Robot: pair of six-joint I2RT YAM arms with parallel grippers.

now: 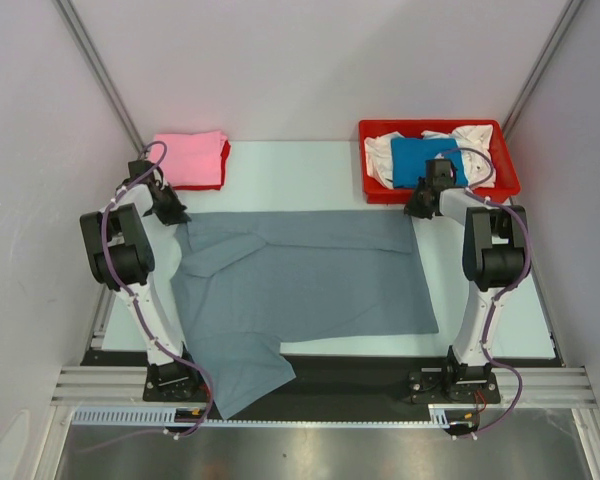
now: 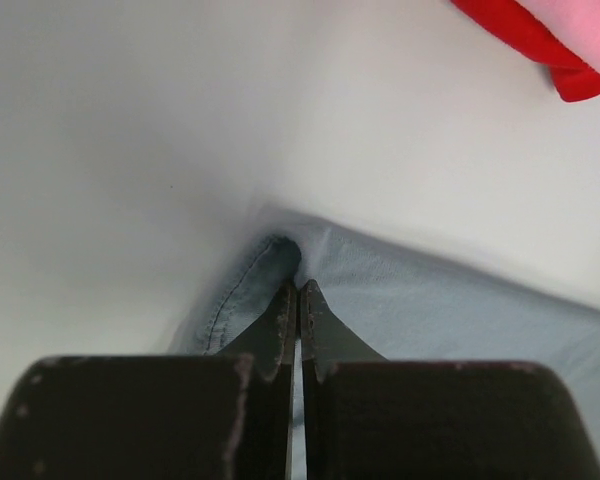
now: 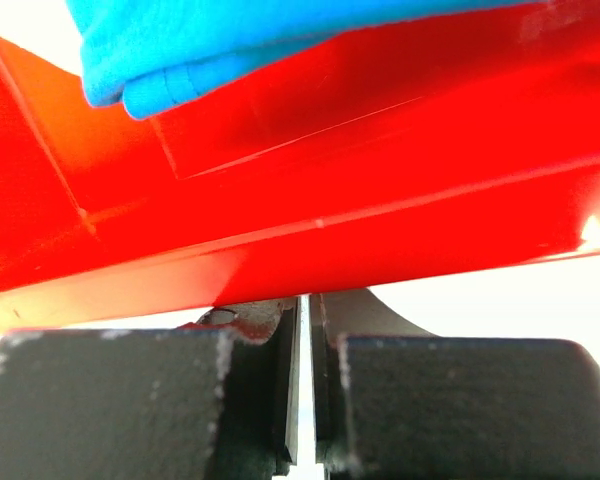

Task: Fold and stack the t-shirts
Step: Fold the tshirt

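Note:
The slate grey t-shirt [image 1: 300,270] lies spread on the table, with one sleeve hanging over the near edge. My left gripper [image 1: 170,212] is at its far left corner. In the left wrist view it [image 2: 298,285] is shut on the puckered hem of the grey t-shirt [image 2: 460,310]. My right gripper [image 1: 417,208] is at the shirt's far right corner, against the red tray. In the right wrist view it [image 3: 308,297] is shut to a thin slit, and no cloth shows between the jaws.
A folded pink t-shirt [image 1: 188,158] lies on a red one [image 1: 223,170] at the far left. The red tray [image 1: 508,180] at the far right holds a bright blue t-shirt [image 1: 420,160] and a white one [image 1: 475,140]. The tray wall [image 3: 330,200] fills the right wrist view.

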